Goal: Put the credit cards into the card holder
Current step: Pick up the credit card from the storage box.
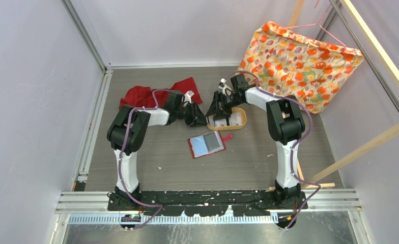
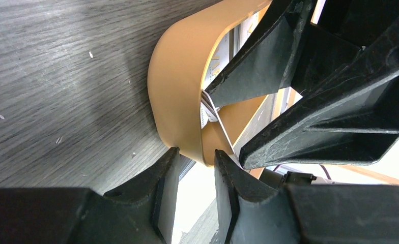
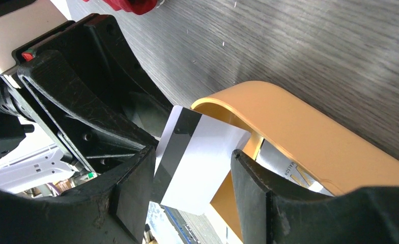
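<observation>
Right end effector [image 3: 191, 155] stands at a medium width with one white credit card [image 3: 205, 170] set crosswise between its fingers [image 3: 258, 198]. Both fingers meet the card's long edges. The card has a dark stripe along one side and is tilted. One corner is over the rim of the wooden tray [image 3: 299, 132] and the rest is raised off the tabletop [image 1: 162, 162].

The left end effector [image 2: 196, 155] is narrow. Its fingertips sit on either side of the tray's rounded left end wall, one against the outer face and one just inside the rim, and it appears to pinch that wall. The two end effectors are tip to tip over that end of the tray.

More credit cards [image 1: 227, 121] lie inside the tray, pale with dark print. The tray sits near the middle of the tabletop, slightly toward the far edge.

The card holder [image 1: 206, 145] lies open and flat on the tabletop, just on the near side of the tray and not touching it. Its pale inner pockets face up and its snap tab points to the right. No card can be seen in it.

A red cloth [image 1: 146, 94] is bunched toward the far left. A flowered cloth [image 1: 299, 61] fills the far right corner.
</observation>
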`<act>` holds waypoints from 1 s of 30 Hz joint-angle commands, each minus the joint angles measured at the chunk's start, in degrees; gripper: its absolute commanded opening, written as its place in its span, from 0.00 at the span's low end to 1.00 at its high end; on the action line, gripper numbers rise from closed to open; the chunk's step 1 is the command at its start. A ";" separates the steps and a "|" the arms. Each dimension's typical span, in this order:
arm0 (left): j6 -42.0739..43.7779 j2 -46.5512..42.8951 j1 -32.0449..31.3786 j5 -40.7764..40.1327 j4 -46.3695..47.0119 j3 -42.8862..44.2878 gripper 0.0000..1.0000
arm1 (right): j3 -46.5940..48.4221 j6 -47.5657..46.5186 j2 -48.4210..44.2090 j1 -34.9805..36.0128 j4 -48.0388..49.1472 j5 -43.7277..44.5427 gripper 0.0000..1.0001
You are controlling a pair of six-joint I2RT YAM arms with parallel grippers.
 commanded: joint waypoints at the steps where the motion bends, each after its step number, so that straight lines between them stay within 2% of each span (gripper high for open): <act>1: -1.35 0.36 -0.38 2.06 2.20 1.64 0.34 | -0.56 0.65 -3.92 -0.36 1.50 -2.36 0.60; 6: -3.92 0.84 -0.38 2.76 4.84 0.70 0.35 | -2.05 1.93 -5.04 -1.28 3.95 -3.38 0.60; 12: -3.89 1.62 -0.38 2.45 3.82 1.36 0.35 | -3.11 2.93 -5.45 -1.91 5.61 -4.28 0.61; 18: -3.75 2.27 -0.38 2.36 2.90 1.99 0.35 | -3.57 3.40 -5.19 -1.94 5.78 -4.64 0.63; 23: -3.62 2.16 -0.38 2.71 3.15 2.14 0.35 | -3.29 3.35 -4.71 -1.57 5.55 -4.46 0.69; 30: -4.71 2.34 -0.38 4.03 6.66 1.98 0.39 | -2.07 1.54 -4.10 -0.27 3.39 -4.20 0.70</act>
